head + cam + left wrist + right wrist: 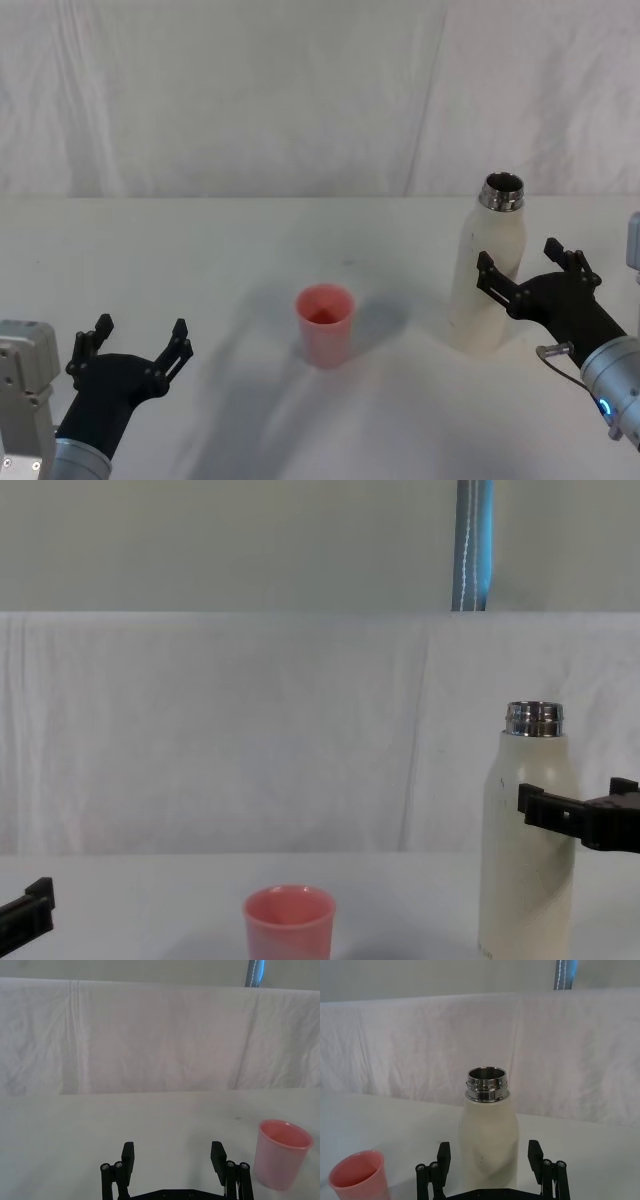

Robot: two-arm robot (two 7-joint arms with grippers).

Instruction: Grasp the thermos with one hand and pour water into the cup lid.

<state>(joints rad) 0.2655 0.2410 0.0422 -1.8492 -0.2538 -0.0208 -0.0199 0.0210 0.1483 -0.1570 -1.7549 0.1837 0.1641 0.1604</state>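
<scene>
The cream-white thermos (487, 275) stands upright at the right of the table, its steel neck uncapped. My right gripper (520, 258) is open at mid-height of the bottle, a finger on each side with gaps showing. In the right wrist view the thermos (487, 1130) rises between the spread fingers (443, 1152). The pink cup lid (325, 322) stands upright at the table's middle, left of the thermos. My left gripper (141, 330) rests open and empty near the front left, well short of the cup lid (280, 1152).
A white cloth covers the table (200, 250) and hangs as a backdrop behind it. A blue-grey pole (473, 545) rises behind the backdrop. Bare tabletop lies between the cup lid (288, 920) and the thermos (528, 830).
</scene>
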